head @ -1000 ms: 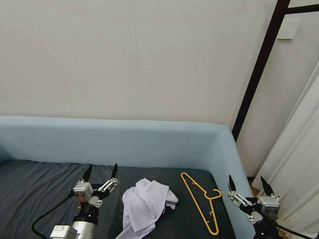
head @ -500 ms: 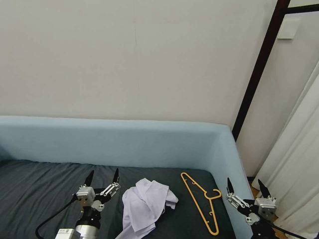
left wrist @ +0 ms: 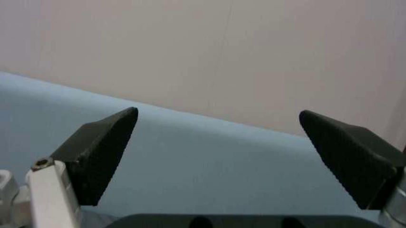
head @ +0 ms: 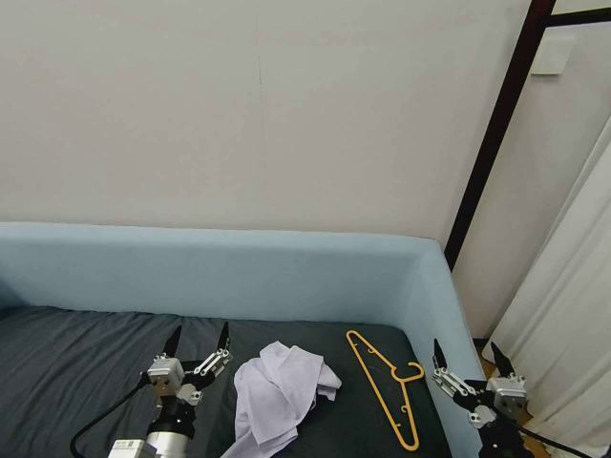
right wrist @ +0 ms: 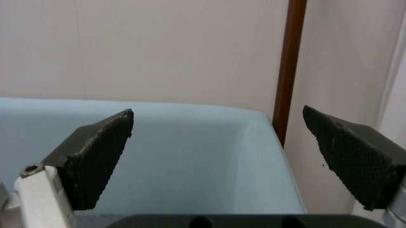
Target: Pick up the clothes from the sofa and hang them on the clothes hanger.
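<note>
Dark grey fabric covers the seat cushion (head: 76, 353) of the sofa (head: 425, 286), and everything you need lies on it.

Nearest you, the left gripper (head: 200, 329) is raised over the seat at the bottom of the head view, pointing up and towards the backrest. Its two black fingers are spread wide with nothing between them. A black cable (head: 95, 425) loops from its arm over the cushion. The right gripper (head: 466, 345) is low at the sofa's right end, by the outer edge of the light-blue side wall (head: 430, 324). Its fingers are also spread wide and bare.

Between the two grippers, you find the white garment (head: 282, 386) crumpled in a heap on the seat, just beside the left gripper and apart from it. Near it on the right, the orange hanger (head: 387, 382) lies flat on the cushion. Its hook curls towards the side wall, and it does not touch the cloth.

Behind them, the light-blue backrest (head: 239, 272) runs across the whole width and turns the corner into the side wall. In the left wrist view, the left gripper (left wrist: 218, 113) frames this backrest, with plain wall above. In the right wrist view, the right gripper (right wrist: 217, 110) frames the sofa's corner and a brown upright.

Farther back, you see a bare off-white wall (head: 239, 114). A dark post (head: 492, 143) rises at the right of the sofa. A pale curtain (head: 573, 315) hangs at the far right.
</note>
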